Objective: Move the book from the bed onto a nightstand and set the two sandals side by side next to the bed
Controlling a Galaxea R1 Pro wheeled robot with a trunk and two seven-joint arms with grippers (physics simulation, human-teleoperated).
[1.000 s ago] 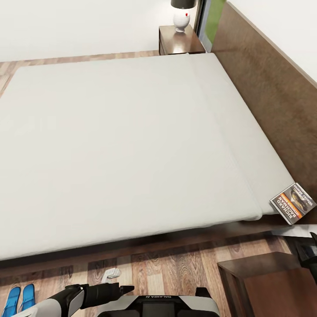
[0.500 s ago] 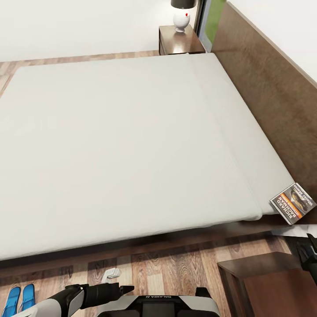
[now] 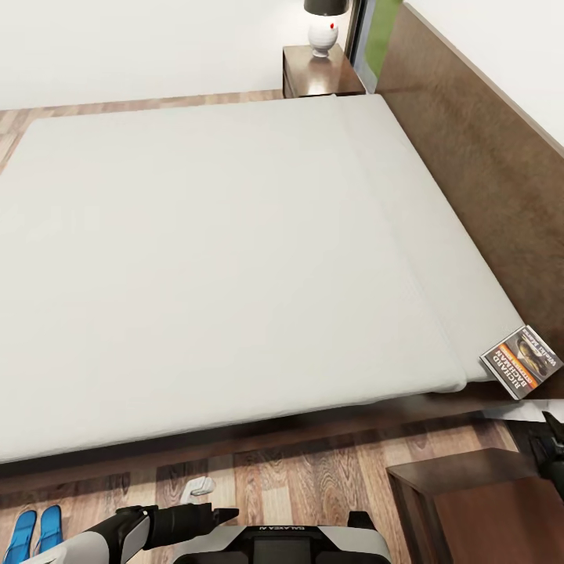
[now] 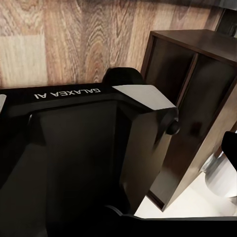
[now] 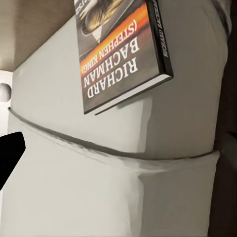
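Observation:
The book (image 3: 521, 362) lies on the near right corner of the bed's off-white mattress (image 3: 219, 258), by the dark headboard (image 3: 486, 164). In the right wrist view the book (image 5: 123, 54) sits close ahead on the mattress edge, and one black fingertip (image 5: 10, 153) shows at the frame's side with nothing held. My right gripper (image 3: 552, 450) hangs just below the book, over the near nightstand (image 3: 470, 501). The two blue sandals (image 3: 35, 531) lie side by side on the floor beside the bed. My left gripper (image 3: 223, 515) rests low in front of my trunk, holding nothing.
A second nightstand (image 3: 321, 74) with a white lamp (image 3: 323, 31) stands at the bed's far side. A small white object (image 3: 196, 489) lies on the plank floor by the bed frame. The left wrist view shows my own trunk (image 4: 74, 148) and the near nightstand's side (image 4: 197, 98).
My right gripper has edged slightly away from the right edge of the head view. Everything else is as before.

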